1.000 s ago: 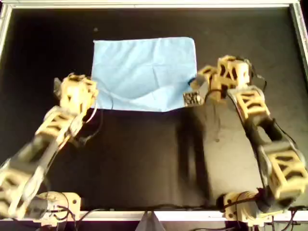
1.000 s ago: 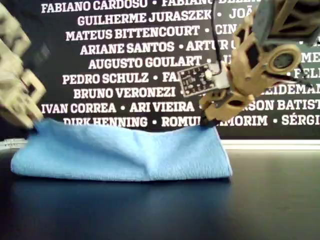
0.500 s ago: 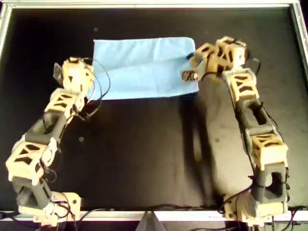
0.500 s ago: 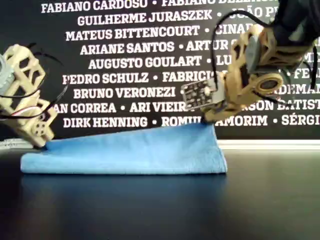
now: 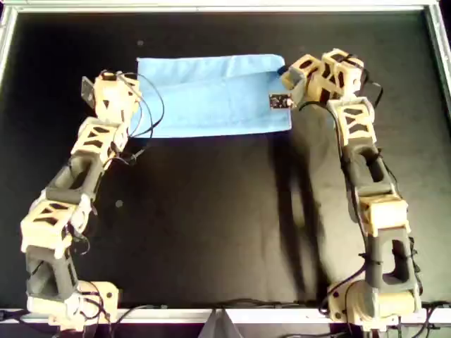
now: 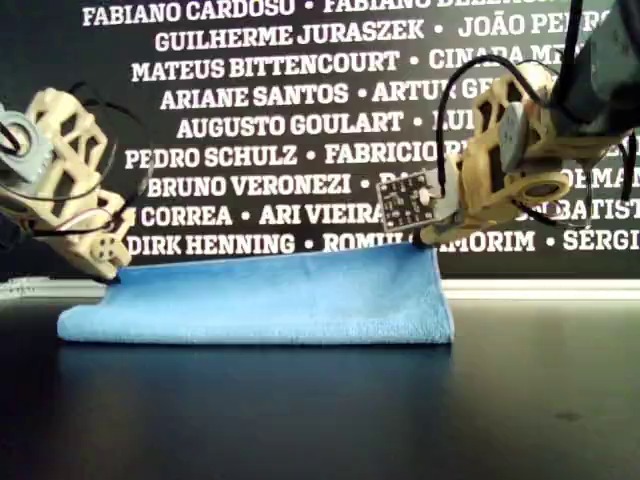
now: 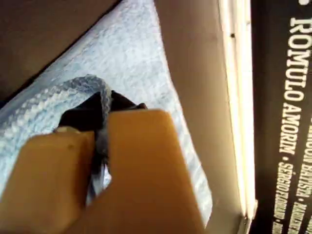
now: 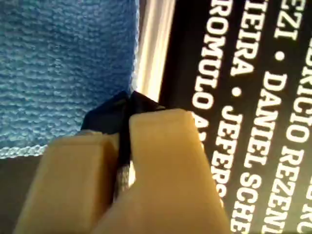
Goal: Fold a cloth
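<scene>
The light blue cloth (image 5: 211,95) lies on the black table at the far side in the overhead view, doubled over into a wide, flat strip. It also shows in the exterior view (image 6: 270,300). My first gripper (image 5: 134,104) is at the strip's left end in the overhead view, low over the table (image 6: 115,275). In the first wrist view it (image 7: 102,122) is shut on the cloth's hem (image 7: 87,85). My second gripper (image 5: 283,74) is at the right far corner (image 6: 425,243). In the second wrist view it (image 8: 124,122) is shut at the edge of the cloth (image 8: 58,58).
A metal rail (image 5: 225,7) frames the black table. A dark backdrop with white names (image 6: 300,100) stands right behind the cloth. A small circuit board (image 5: 280,101) hangs beside my second gripper, over the cloth's right end.
Both grippers have moved toward the far rail and down, carrying the cloth's near edge over. The cloth has gone from a broad sheet to a narrower, flatter folded strip.
</scene>
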Motion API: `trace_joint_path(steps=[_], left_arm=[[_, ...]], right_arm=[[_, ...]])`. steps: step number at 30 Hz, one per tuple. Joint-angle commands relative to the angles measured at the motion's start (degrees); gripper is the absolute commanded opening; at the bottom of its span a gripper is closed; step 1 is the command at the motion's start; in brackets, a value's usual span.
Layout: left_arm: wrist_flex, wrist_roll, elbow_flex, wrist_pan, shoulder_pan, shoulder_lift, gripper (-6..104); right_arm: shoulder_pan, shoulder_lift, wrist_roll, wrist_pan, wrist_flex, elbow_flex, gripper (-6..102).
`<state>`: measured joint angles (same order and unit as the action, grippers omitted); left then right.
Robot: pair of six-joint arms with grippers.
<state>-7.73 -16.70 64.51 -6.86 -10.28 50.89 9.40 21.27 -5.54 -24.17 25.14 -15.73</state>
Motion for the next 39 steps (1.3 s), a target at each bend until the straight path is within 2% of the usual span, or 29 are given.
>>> trace_joint_path(steps=[1,10,13,15,18,22,26,30,32,33,36,39], left_arm=[[1.3,-0.2,-6.9,0.1,0.5,-0.1,0],[1.3,-0.3,-10.2,0.2,0.5,-2.7,3],[1.3,-0.3,-10.3,0.2,0.5,-2.7,17],[1.3,-0.3,-10.3,-0.8,0.5,-2.7,31],[1.3,-0.3,-10.2,-0.9,0.6,-2.7,49],[1.3,-0.3,-10.2,-0.9,0.9,-2.7,63],[1.3,-0.3,-10.2,-0.9,1.2,-2.5,65],[1.3,-0.3,-10.3,-1.0,1.3,-1.7,65],[1.3,-0.3,-10.5,-0.9,1.2,-1.7,66],[1.3,-0.3,-10.5,-0.1,1.1,-1.7,66],[1.3,-0.4,-10.5,0.0,0.6,-1.7,66],[1.4,-0.4,-10.5,0.0,0.7,-1.6,66]], right_arm=[[-0.5,0.4,0.18,0.2,-3.0,7.7,-1],[-0.7,-3.1,0.18,0.4,-3.0,11.9,0],[-0.7,-3.2,0.18,0.4,-3.0,11.9,7],[-0.7,-3.3,0.09,-0.2,-3.0,11.9,16],[-0.7,-3.0,0.09,-0.5,-3.0,11.9,30],[-0.9,-1.6,0.18,0.2,-3.0,11.9,44],[-1.3,-1.1,0.18,0.2,-3.0,12.0,50],[-2.5,1.6,0.79,-0.7,-3.0,12.0,50],[-2.9,2.9,0.26,-0.7,-3.0,12.0,50],[-3.3,3.4,0.26,-0.8,-3.0,12.0,50],[-4.2,4.9,0.79,-0.8,-2.9,12.0,50],[-4.7,7.1,0.44,-0.8,-2.9,12.0,50]])
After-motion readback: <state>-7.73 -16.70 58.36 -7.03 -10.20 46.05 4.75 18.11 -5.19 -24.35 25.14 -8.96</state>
